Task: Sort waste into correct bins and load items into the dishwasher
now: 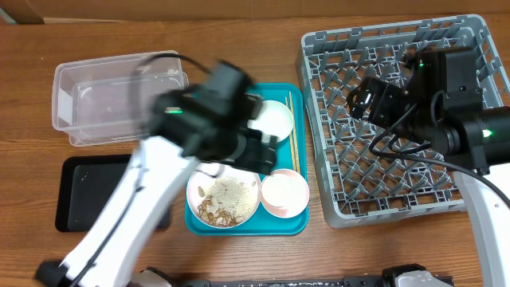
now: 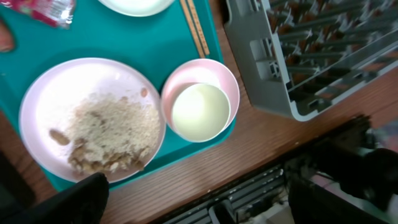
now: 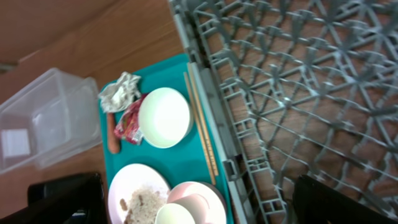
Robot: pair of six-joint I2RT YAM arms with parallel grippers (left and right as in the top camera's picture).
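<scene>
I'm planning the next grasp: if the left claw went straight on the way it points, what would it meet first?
Probably the small white cup nested in the pinkish round bowl on the teal tray; depth is unclear.

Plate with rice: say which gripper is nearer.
Left. The left gripper hovers over the tray at the plate's far edge; the right gripper is off over the rack.
</scene>
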